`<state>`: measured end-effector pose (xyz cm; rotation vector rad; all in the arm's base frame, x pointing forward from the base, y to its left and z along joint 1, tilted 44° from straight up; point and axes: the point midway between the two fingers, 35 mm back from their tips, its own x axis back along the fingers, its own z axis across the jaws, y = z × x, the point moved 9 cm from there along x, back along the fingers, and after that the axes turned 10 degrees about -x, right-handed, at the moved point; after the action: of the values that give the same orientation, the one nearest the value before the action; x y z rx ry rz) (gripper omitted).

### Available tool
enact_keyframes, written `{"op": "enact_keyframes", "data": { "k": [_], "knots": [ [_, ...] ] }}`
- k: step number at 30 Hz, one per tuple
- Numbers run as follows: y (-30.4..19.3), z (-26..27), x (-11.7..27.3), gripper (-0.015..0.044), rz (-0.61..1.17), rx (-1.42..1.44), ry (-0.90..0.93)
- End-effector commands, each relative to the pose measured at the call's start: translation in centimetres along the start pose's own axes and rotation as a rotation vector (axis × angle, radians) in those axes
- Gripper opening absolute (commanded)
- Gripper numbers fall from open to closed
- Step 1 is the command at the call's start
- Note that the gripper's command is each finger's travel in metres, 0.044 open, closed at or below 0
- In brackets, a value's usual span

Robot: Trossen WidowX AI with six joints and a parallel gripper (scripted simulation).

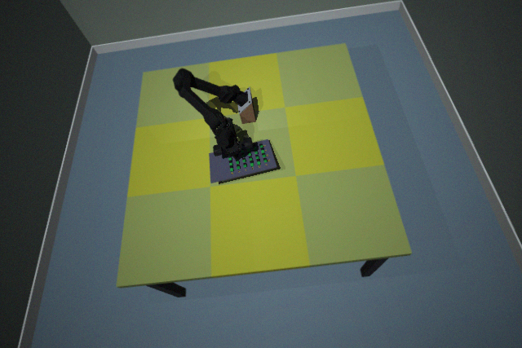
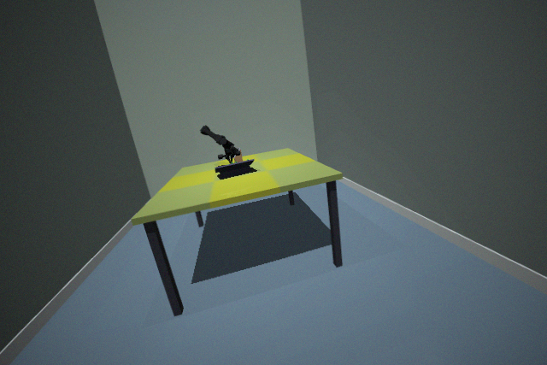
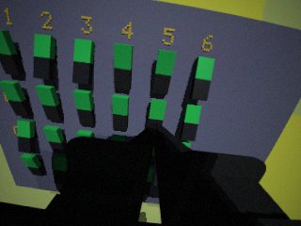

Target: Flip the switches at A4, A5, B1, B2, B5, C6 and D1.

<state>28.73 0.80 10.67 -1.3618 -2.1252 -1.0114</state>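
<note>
The grey-blue switch panel (image 1: 218, 170) (image 2: 234, 166) (image 3: 254, 89) bears rows of green-and-black rocker switches. In the wrist view A4 (image 3: 123, 67), A5 (image 3: 164, 71), B1 (image 3: 16, 97), B2 (image 3: 48, 102) and D1 (image 3: 32, 163) show. My gripper (image 3: 154, 127) is shut and empty. Its tips are at the near, dark end of B5 (image 3: 157, 108) and cover part of it; whether they touch it I cannot tell. C6 (image 3: 187, 143) shows only a green sliver; the fingers hide the rest of it and much of rows C and D. Which ends are raised is hard to tell.
Switch B4 (image 3: 120, 111) is left of the fingertips and B6 (image 3: 191, 121) right of them. The panel lies on a yellow-and-green checkered table (image 1: 257, 226) (image 2: 247, 193). A brown-and-white block (image 1: 247, 113) is at the arm's base, behind the panel.
</note>
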Motion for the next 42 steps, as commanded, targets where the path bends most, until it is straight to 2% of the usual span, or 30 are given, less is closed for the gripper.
{"op": "enact_keyframes", "data": {
  "k": [1,3,7,9,12,18,21,25,42],
  "knots": [
    [0.0,0.0,-0.1,0.0,-0.001,0.003,0.003],
    [0.2,0.1,0.8,0.0,0.004,0.0,0.002],
    [0.5,0.2,5.6,0.0,0.024,0.002,0.003],
    [0.5,0.1,6.4,0.0,0.026,0.003,0.001],
    [0.4,0.0,6.4,0.0,0.026,0.003,0.001],
    [-2.7,-3.7,6.5,0.0,0.027,0.005,0.0],
    [-2.9,-3.8,6.3,0.0,0.026,0.005,0.0],
    [-3.2,-3.9,3.2,0.0,0.002,0.005,0.003],
    [-3.3,-3.9,1.0,0.0,0.0,0.005,0.002]
  ]
}}
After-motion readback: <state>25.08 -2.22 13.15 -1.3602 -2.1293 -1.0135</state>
